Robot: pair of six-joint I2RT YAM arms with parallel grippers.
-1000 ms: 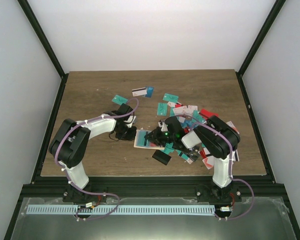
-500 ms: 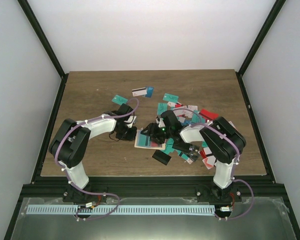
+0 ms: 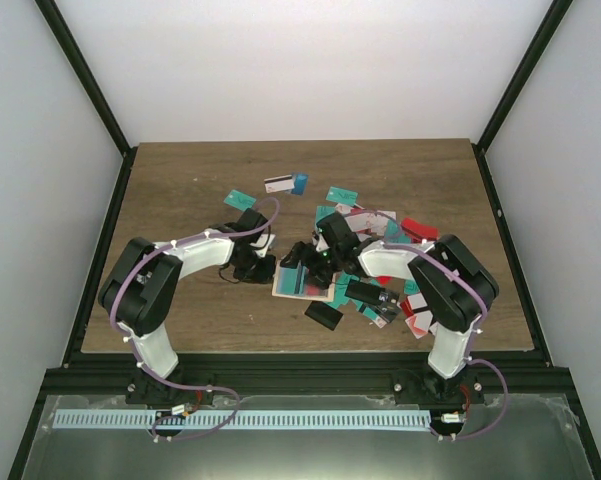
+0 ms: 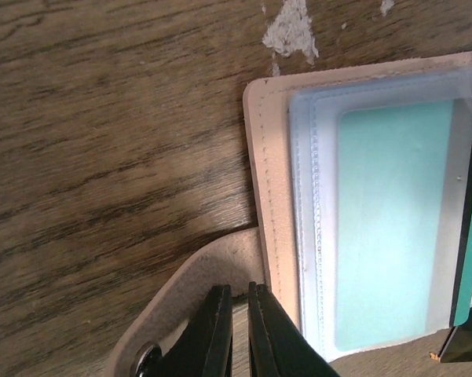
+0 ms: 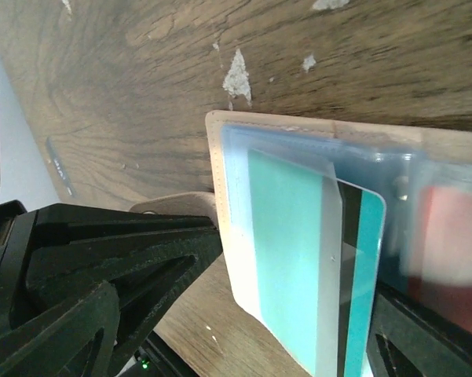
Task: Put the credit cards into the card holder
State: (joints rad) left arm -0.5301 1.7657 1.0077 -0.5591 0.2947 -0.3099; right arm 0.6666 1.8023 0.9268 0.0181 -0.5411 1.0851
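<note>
White walls close in a dark wooden table point(image 3: 180, 200), where the card holder point(image 3: 298, 284) lies opened flat near the middle, between the two arms. The left gripper point(image 4: 240, 334) comes in from the holder's left side with its jaws pinched almost together on the tan snap tab point(image 4: 190, 292), which sticks out from the holder's stitched edge. The right gripper point(image 3: 318, 262) hangs over the holder's far side with its jaws spread wide. From its wrist camera, the black fingers point(image 5: 102, 267) stand on either side of the teal card's half of the open holder and grip nothing. A teal card point(image 5: 287, 251) with a dark stripe lies partly inside a clear plastic sleeve, its striped end sticking out. A red card point(image 5: 448, 228) shows blurred in the next sleeve. The remaining credit cards point(image 3: 400, 240) lie scattered to the right of and beyond the holder, with one black card point(image 3: 323, 316) just in front of it and a white striped card point(image 3: 277, 184) farther back.
</note>
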